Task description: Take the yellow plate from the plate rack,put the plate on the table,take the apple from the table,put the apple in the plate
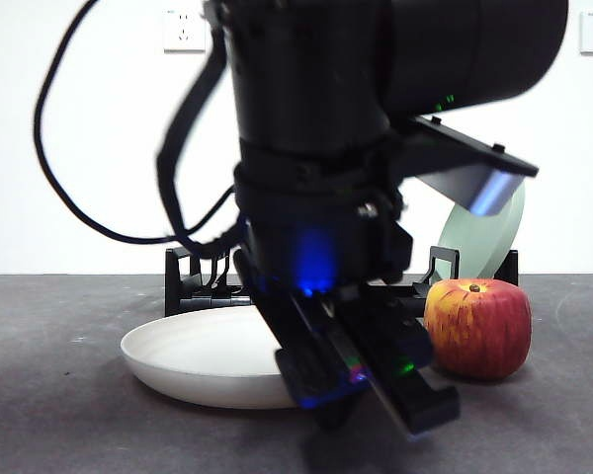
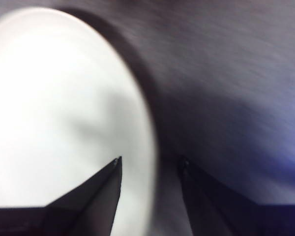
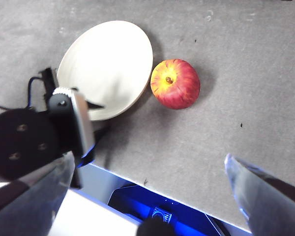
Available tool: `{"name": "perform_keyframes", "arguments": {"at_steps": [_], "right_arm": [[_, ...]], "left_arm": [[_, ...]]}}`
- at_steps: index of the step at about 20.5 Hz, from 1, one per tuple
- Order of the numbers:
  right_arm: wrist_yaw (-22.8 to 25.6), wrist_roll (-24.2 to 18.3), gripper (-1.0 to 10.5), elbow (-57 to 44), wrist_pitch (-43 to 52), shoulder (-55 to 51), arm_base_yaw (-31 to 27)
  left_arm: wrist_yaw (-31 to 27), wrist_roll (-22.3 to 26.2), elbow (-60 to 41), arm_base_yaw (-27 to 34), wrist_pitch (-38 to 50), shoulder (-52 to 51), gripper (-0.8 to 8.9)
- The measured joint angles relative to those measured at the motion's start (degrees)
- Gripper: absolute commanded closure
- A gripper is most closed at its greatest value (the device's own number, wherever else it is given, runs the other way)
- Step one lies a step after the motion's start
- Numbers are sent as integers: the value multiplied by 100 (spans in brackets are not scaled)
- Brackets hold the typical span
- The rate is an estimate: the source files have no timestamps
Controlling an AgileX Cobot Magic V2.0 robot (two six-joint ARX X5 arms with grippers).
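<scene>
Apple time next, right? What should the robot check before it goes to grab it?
1. Yellow plate lies flat on the table: ok.
2. Left gripper has let go, jaws apart astride the plate's rim: ok.
3. Left gripper clear of the plate: not ok, it hangs low at the rim.
4. Apple upright on the table beside the plate, nothing on it: ok.
5. Right gripper open and high above: ok.
6. Plate bare inside: ok.
</scene>
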Motion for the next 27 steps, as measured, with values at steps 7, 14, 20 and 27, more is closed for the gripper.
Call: {"name": "perform_keyframes", "arguments": {"at_steps": [7,14,20,27], "right_arm": [[-2,2,227,0,343,330,17],[138,20,226,9,1836,1904,901],[1351,-4,225,9,2872,3108,1725],[1718,-31,225,9,3276,4059,2039]], "left_arm": [[223,-411,-37,-13,-420,-2203,616],[511,-935,-35,-13,-264,-4800,621],[627,-1121,-35,-15,-315,-5709,621],[651,-1340,-35,-15,-474,-5932,621]]}}
